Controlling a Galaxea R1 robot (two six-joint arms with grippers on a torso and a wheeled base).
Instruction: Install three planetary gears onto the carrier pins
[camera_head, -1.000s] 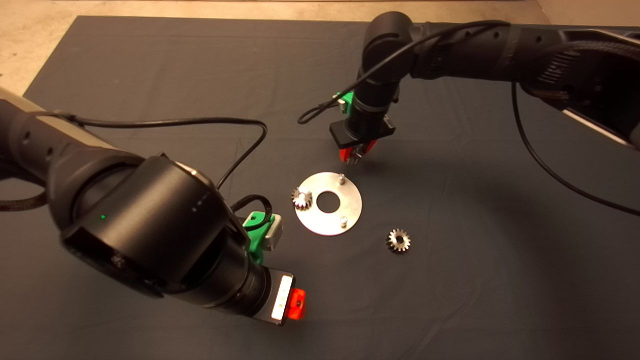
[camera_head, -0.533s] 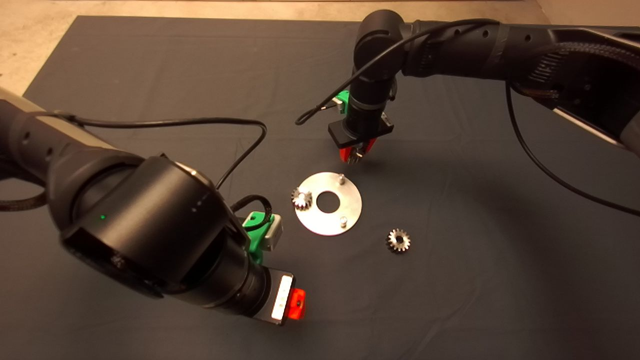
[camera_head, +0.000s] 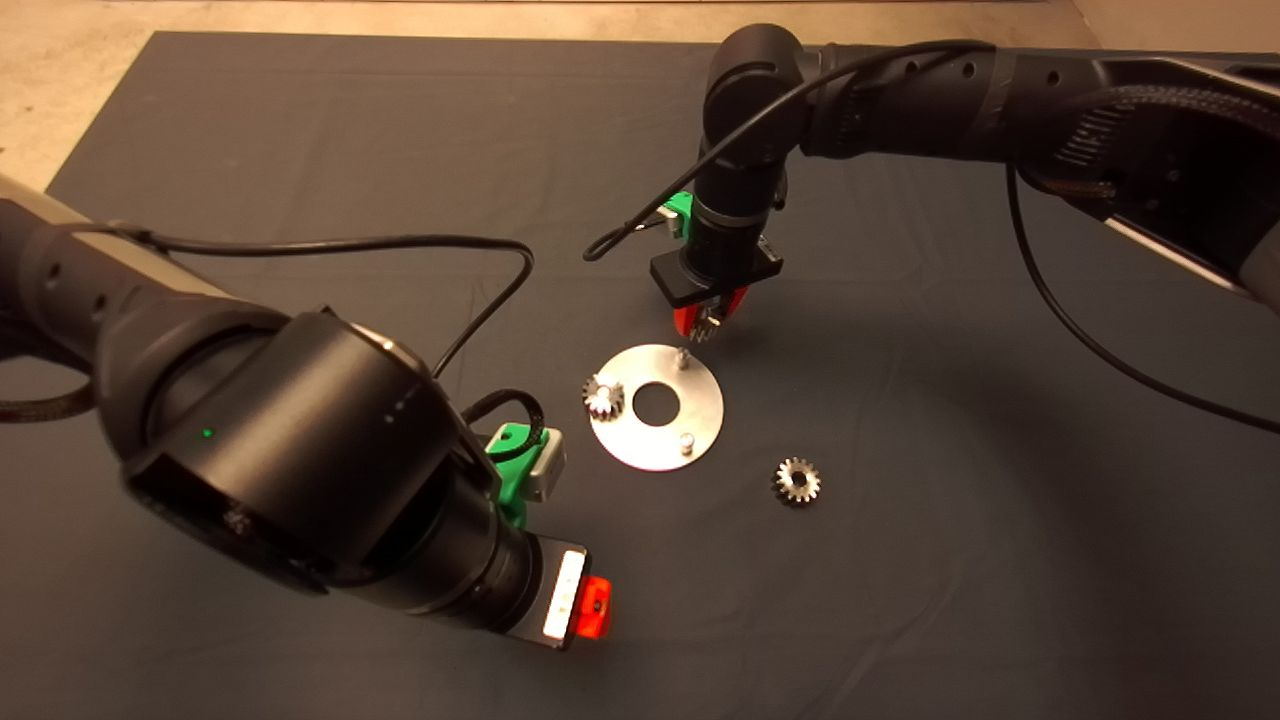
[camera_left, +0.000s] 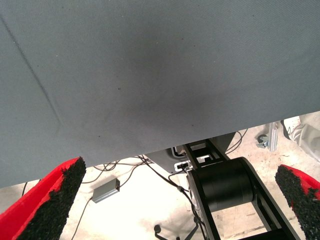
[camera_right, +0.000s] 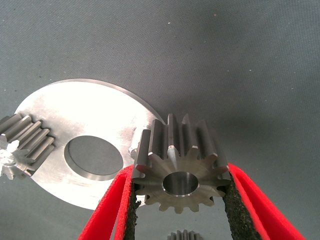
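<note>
While one gear already sits on the carrier plate, the right gripper holds the second above a pin, a third lies on the mat, and the left gripper waits wide open.

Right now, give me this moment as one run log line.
right tool: shut on gear, above far pin | left tool: open, idle | gears: one on plate, one on mat
</note>
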